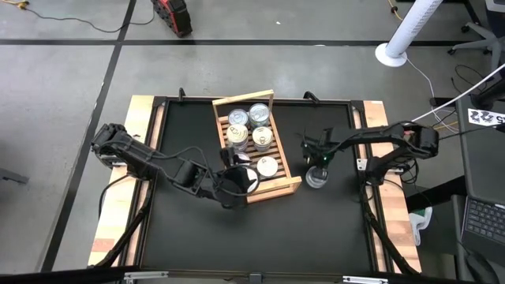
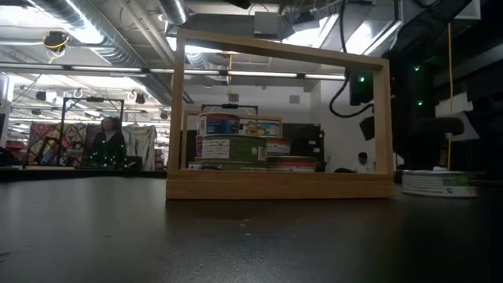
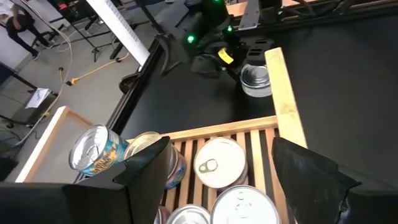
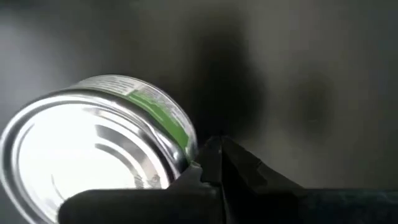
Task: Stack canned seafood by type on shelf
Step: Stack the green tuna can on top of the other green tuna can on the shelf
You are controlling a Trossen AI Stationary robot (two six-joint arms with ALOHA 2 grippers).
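Jaws first: your left gripper (image 3: 217,180) is spread wide, holding nothing, over the near end of the shelf (image 1: 293,185) w/ tins (image 1: 259,115) lying on its slats. Your right gripper (image 1: 319,164) is pinched fully closed, empty, right beside a green-labelled can (image 4: 106,146) sitting on the table (image 1: 331,229) just outside the shelf's rail. Low view shows stacked cans (image 2: 236,145) inside the frame.
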